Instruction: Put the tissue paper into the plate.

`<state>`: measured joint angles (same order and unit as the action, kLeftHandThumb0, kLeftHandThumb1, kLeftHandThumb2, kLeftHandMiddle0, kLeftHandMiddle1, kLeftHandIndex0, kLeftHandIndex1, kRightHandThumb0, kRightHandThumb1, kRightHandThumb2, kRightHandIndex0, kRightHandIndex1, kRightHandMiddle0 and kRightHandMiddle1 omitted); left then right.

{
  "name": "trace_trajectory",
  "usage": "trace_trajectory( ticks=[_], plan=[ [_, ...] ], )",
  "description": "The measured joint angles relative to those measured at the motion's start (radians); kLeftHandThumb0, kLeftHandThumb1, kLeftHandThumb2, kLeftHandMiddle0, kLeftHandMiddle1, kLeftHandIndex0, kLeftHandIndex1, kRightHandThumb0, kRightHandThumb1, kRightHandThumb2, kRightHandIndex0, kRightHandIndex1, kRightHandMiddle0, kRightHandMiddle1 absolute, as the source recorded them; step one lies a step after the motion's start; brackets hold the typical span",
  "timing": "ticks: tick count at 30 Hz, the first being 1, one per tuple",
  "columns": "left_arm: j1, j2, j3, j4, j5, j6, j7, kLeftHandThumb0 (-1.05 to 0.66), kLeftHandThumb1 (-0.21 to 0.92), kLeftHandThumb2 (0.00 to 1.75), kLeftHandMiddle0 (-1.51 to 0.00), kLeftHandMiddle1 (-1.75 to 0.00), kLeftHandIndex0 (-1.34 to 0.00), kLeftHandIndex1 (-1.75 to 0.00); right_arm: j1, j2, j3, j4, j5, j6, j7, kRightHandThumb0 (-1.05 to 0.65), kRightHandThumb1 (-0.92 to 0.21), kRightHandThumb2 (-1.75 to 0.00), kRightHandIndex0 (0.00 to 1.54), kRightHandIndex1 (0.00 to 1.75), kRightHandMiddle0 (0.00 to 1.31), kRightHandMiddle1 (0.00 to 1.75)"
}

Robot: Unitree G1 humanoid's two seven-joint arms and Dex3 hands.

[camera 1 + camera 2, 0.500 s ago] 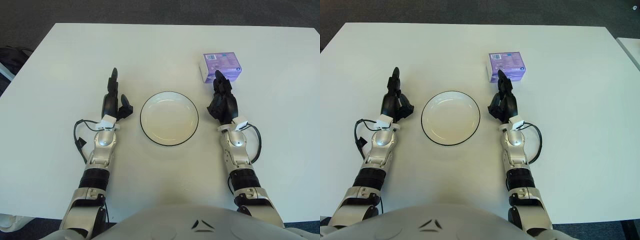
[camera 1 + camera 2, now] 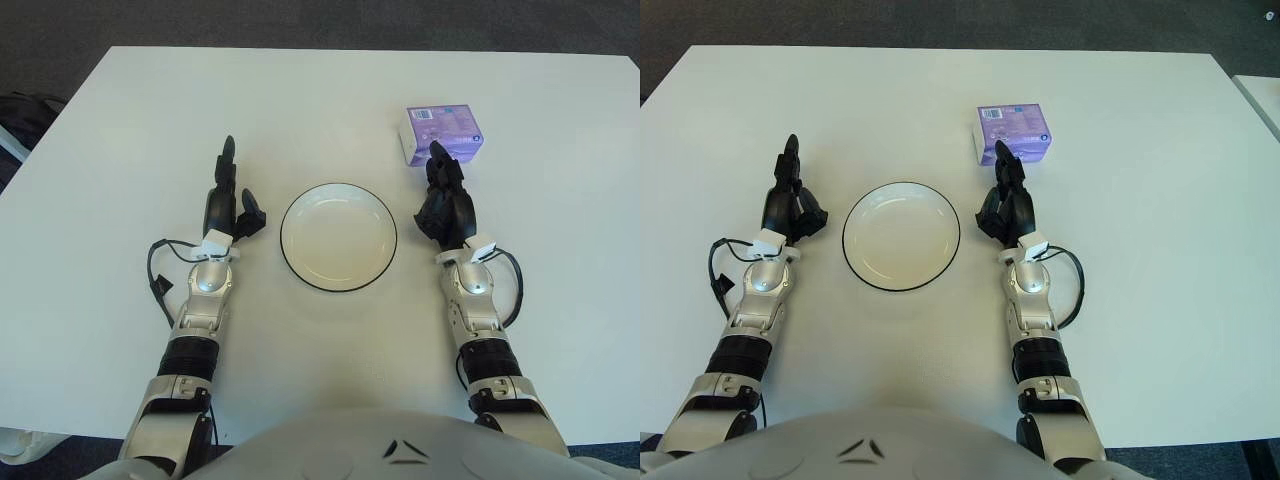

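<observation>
Starting on our left, the left hand point(image 2: 228, 205) shows over the white desk point(image 2: 120, 120) just beside the plate's left edge, one finger pointing straight ahead and the others loosely apart, holding nothing; we judge it idle for this task. In the middle sits the plate point(image 2: 338, 236), a shallow white dish with a dark rim, with nothing in it, so the tissue paper has not yet been moved. To the right of the plate is our right hand point(image 2: 445, 200), held up off to the plate's right edge with its fingers point(image 2: 437, 158) reaching forward, relaxed and slightly apart, gripping nothing. Their tips show overlapping the near edge of the tissue paper point(image 2: 441, 131), a small purple pack lying flat on the desk beyond and to the right of the plate; whether they already touch the pack we cannot tell. The step in hand, as we read it, is the reach and grasp: we should advance the right hand over the pack, spread the fingers wide enough to straddle its short sides, and close firmly but not so hard that the soft pack buckles or slides away across the smooth desk, then lift clear before swinging left over the rim.
</observation>
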<state>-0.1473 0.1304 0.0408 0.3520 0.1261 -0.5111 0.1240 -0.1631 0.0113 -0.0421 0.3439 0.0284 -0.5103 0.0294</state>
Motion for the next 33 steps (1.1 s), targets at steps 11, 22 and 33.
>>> trace_trajectory(
  ticks=[11, 22, 33],
  plan=[
    [0.0, 0.0, 0.0, 0.001, 0.0, 0.001, 0.0, -0.94, 0.92, 1.19, 0.0, 0.0, 0.0, 0.0, 0.135, 0.0, 0.008, -0.147, -0.003, 0.033, 0.0, -0.63, -0.92, -1.04, 0.12, 0.01, 0.0, 0.35],
    [0.0, -0.001, 0.0, 0.006, 0.001, 0.001, 0.01, -0.95, 0.92, 1.19, 0.0, 0.0, 0.0, 0.0, 0.294, -0.031, -0.008, -0.339, -0.003, 0.106, 0.003, -0.62, -0.92, -1.02, 0.13, 0.01, 0.0, 0.38],
    [-0.001, 0.002, 0.001, 0.009, 0.001, 0.001, 0.028, -0.95, 0.92, 1.2, 0.0, 0.0, 0.0, 0.0, 0.261, -0.098, -0.116, -0.384, -0.001, 0.159, -0.03, -0.62, -0.92, -1.01, 0.13, 0.01, 0.0, 0.35]
  ],
)
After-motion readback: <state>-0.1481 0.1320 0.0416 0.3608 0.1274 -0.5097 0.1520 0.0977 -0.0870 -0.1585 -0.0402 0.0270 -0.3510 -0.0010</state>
